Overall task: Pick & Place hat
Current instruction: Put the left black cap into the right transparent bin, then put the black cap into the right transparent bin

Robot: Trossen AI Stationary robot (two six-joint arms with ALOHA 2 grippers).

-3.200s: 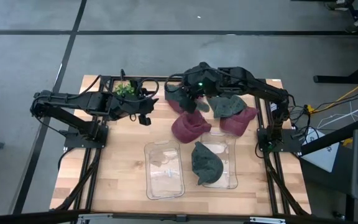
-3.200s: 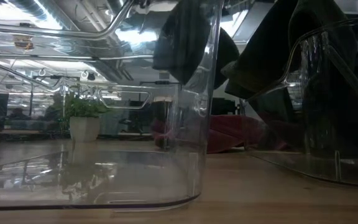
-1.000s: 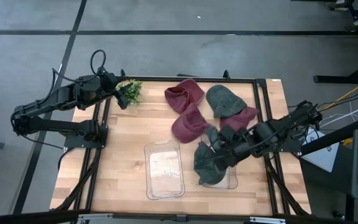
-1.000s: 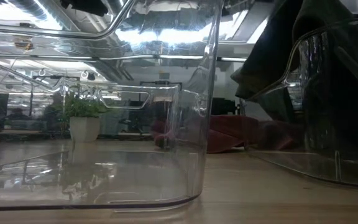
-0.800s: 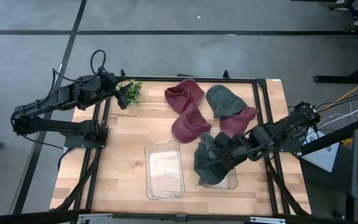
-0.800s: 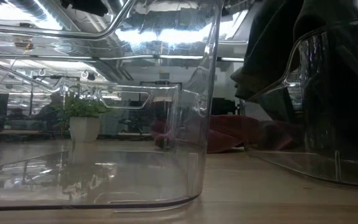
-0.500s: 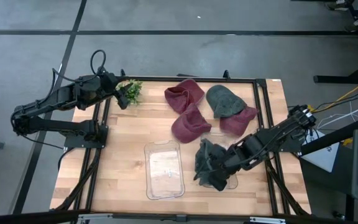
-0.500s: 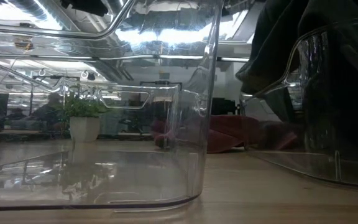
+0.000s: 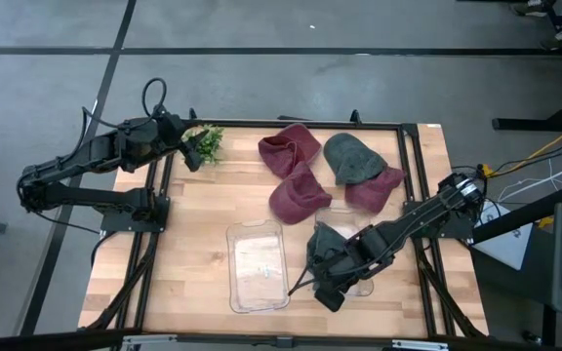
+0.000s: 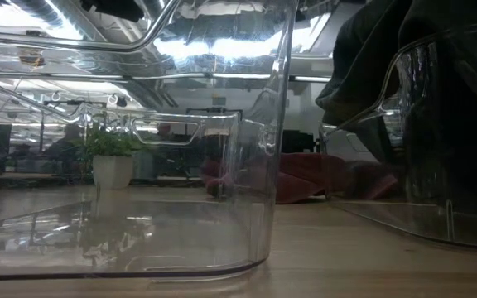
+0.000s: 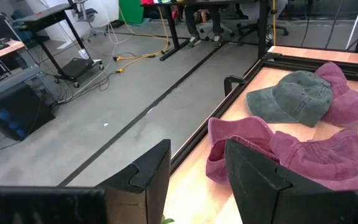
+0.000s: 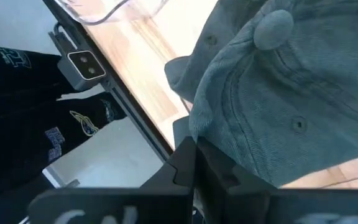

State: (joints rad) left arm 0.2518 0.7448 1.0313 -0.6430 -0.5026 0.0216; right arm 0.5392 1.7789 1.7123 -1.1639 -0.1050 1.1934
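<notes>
The right gripper (image 9: 328, 285) has pushed lower over the right bin (image 9: 363, 284), fingers seemingly clenched on the green hat (image 9: 327, 250) bunched just beyond them. Placement looks near. The left gripper (image 9: 189, 146) waits parted by the plant (image 9: 206, 142).

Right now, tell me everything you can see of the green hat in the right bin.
The green hat is a faded grey-green cotton cap with stitched panels and a top button. It lies crumpled over the left side of the right bin, spilling past the rim toward the left bin. The right hand is low over the bin's near end, pressed against the hat; in the right wrist view its fingers look closed on the cloth's edge.
</notes>
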